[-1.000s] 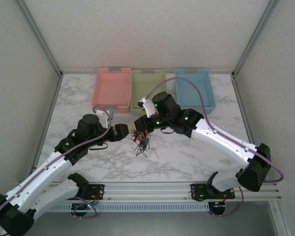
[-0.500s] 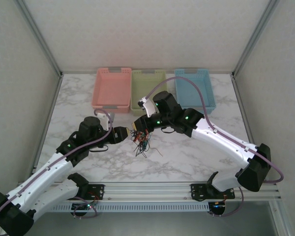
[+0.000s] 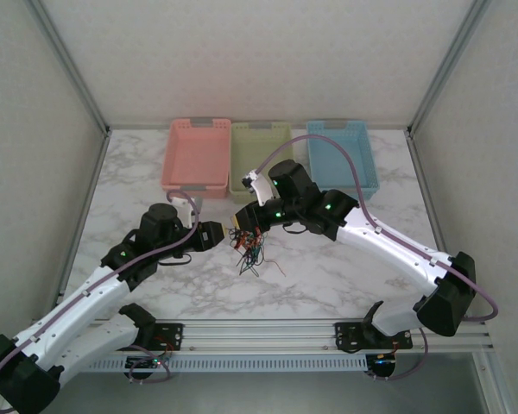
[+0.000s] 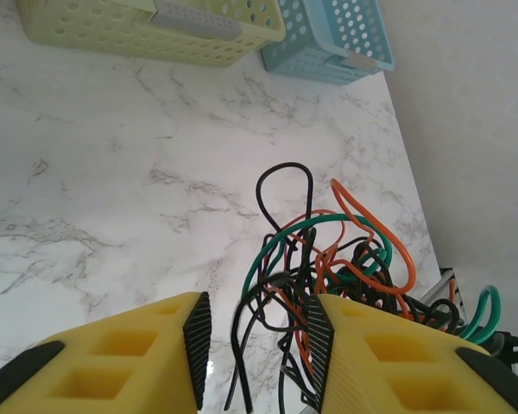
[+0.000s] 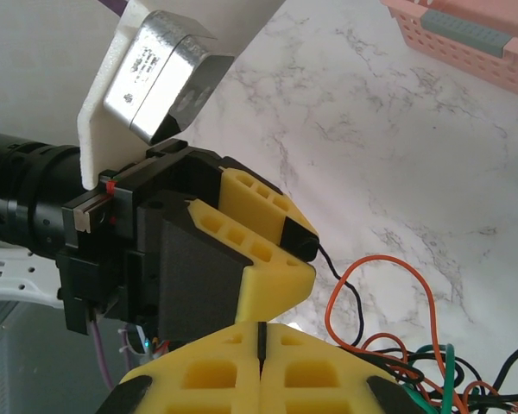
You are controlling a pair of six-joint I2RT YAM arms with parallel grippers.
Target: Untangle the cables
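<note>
Between the 2 yellow fingers of the left claw [image 4: 257, 328], several black, green and orange strands of the cables [image 4: 328, 259] pass through a clear gap; the jaws stand apart and clamp nothing. Just beside it, the right claw [image 5: 261, 332] is closed, its 2 pads pressed flat together. Whether a strand is pinched there I cannot tell, since the seam runs out of the picture.

From above, both claws meet over the tangle [image 3: 250, 252], which sits at the middle of the marble desk [image 3: 328, 267]. At that range the wires are too thin to follow singly. In the left wrist view, the knot's lower right end is cut off by the finger and the frame edge.

Along the far edge stand 3 perforated baskets side by side. The pink basket [image 3: 197, 164] shows a bare floor. The yellow-green basket [image 3: 257, 147] has its near rim covered by the right arm, and a purple hose crosses the blue basket [image 3: 332, 168].
</note>
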